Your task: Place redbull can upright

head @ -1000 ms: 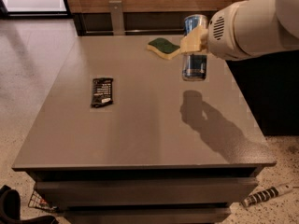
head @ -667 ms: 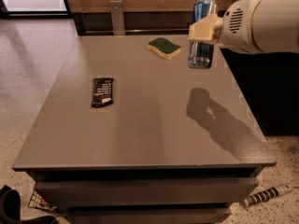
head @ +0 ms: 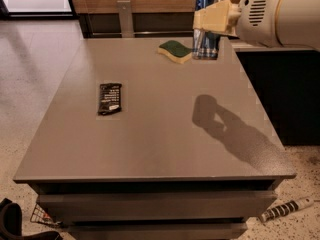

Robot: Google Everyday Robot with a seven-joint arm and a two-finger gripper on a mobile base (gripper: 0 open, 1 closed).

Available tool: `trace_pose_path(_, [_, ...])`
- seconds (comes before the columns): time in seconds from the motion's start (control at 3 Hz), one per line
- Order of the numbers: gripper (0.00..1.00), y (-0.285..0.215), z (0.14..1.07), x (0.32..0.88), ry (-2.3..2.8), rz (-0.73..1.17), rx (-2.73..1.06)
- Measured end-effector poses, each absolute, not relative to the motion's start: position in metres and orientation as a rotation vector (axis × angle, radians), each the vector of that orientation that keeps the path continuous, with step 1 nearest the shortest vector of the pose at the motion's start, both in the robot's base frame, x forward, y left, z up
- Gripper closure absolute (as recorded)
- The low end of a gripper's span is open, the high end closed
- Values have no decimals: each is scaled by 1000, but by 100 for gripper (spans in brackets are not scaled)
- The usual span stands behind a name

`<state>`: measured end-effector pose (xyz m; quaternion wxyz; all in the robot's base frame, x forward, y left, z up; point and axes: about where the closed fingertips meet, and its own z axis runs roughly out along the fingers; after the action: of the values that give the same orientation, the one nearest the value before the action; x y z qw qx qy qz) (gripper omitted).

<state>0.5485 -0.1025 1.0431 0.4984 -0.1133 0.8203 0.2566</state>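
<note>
The redbull can [head: 205,47] is a slim blue and silver can, held upright in the air above the far right part of the grey table [head: 160,149]. Its top runs out of view at the frame's upper edge. My gripper [head: 209,19] comes in from the upper right with cream fingers [head: 216,17] shut around the can's middle. The can and arm cast a shadow on the table's right half, well in front of the can.
A green and yellow sponge [head: 175,51] lies just left of the can. A flat black snack-bar wrapper [head: 110,98] lies at the table's left middle. A metal post [head: 125,17] stands behind the table. A striped object [head: 286,210] lies on the floor at right.
My gripper has lifted the can higher. The shadow on the table has hardly moved. The sponge and wrapper have not moved.
</note>
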Motion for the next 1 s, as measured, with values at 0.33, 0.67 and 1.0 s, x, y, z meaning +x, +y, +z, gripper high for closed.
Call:
trace_pose_path(0.33, [100, -92, 1041, 545, 1945, 574, -446])
trace_pose_path(0.67, [100, -86, 1039, 547, 1896, 494, -593])
trace_pose_path(1.0, [100, -86, 1038, 548, 1893, 486, -603])
